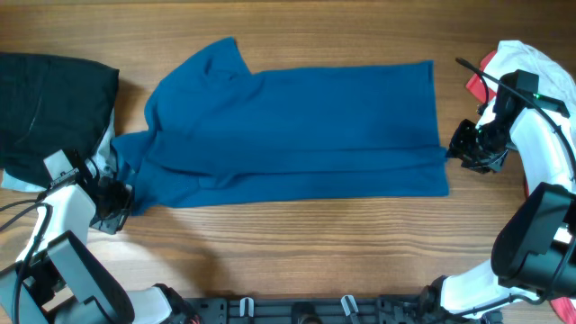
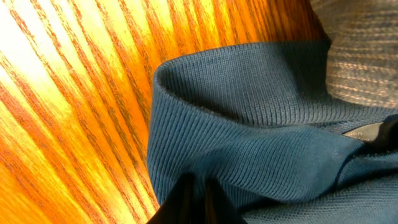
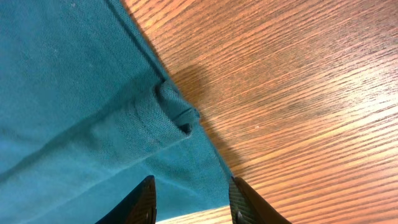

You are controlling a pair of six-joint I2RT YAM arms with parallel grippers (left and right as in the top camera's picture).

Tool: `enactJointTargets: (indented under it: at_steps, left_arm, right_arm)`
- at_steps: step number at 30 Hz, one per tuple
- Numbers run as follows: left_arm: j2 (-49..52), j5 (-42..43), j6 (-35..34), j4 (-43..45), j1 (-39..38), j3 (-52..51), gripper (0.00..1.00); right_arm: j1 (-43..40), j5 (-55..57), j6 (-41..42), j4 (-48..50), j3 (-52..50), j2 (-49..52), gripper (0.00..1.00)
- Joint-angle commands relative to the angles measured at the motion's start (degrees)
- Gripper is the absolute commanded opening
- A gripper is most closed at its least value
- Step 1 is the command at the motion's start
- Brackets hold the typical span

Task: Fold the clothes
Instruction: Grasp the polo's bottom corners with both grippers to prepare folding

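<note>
Overhead, left end effector (image 1: 120,193) pinches polo shirt (image 1: 297,135) edge; right end effector (image 1: 465,151) gapes at hem.

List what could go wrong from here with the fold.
1. Right gripper is open above the bunched hem of the polo shirt; closing may catch only one layer.
2. Left gripper pinches the shirt beside the black garment; lifting could snag it.
</note>
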Motion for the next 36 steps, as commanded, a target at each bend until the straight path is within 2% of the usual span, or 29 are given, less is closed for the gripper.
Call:
enactJointTargets:
  at_steps: [1, 5, 9, 12, 26, 33, 36]
  left_arm:
    - [2.1, -2.3, 0.9, -1.6, 0.9, -1.7, 0.1]
    - [2.1, -2.3, 0.9, -2.0, 0.9, -1.7, 0.12]
    - [2.1, -2.2, 0.9, -2.3, 0.9, -1.7, 0.12]
    - [2.1, -2.2, 0.9, -2.3, 0.9, -1.7, 0.12]
    - [2.1, -2.3, 0.9, -2.6, 0.9, -1.7, 0.12]
    - [2.1, -2.3, 0.9, -2.6, 0.9, -1.7, 0.12]
    - [2.1, -2.3, 0.9, -2.6, 0.9, -1.7, 0.12]
  right_arm:
    - [0.2, -9.1, -8.2, -1.3, -0.2, 0.7, 0.39]
    - [0.2, -9.4, -8.9, -3.0, -1.7, 0.7, 0.38]
    - [0.2, -8.5, -7.3, -0.1, -6.0, 0.7, 0.38]
    - [0.2, -6.5, -4.2, 3.2, -8.0, 0.7, 0.49]
    - [0.2, -9.1, -2.8, 9.5, -8.0, 0.7, 0.47]
    - [0.2, -9.1, -1.3, 11.4, -8.0, 0.7, 0.22]
    - [0.2, -9.1, -1.3, 12.2, -8.0, 0.7, 0.06]
